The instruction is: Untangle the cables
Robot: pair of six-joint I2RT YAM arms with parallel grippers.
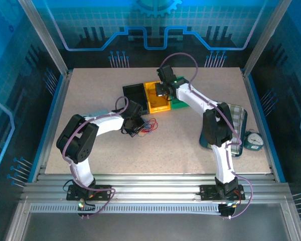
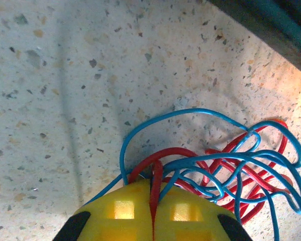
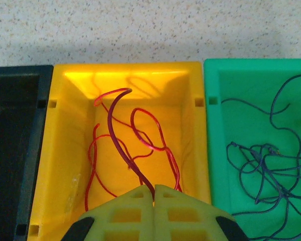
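Left wrist view: we see the left fingers point(image 2: 143, 193) pressed together, clamped on a red cable point(image 2: 165, 149) that loops out from between their tips. It is tangled with a blue cable point(image 2: 248, 131) in a heap lying on the bench point(image 2: 65, 75). In the right wrist view we find the right fingers point(image 3: 145, 196) closed on a dark red cable point(image 3: 112, 120) that arcs up over the yellow bin point(image 3: 125, 68), where thinner red loops point(image 3: 155, 147) lie; a dark blue cable point(image 3: 256, 155) sits in the green bin point(image 3: 212, 150) beside it, a black bin point(image 3: 15, 125) on the other side.
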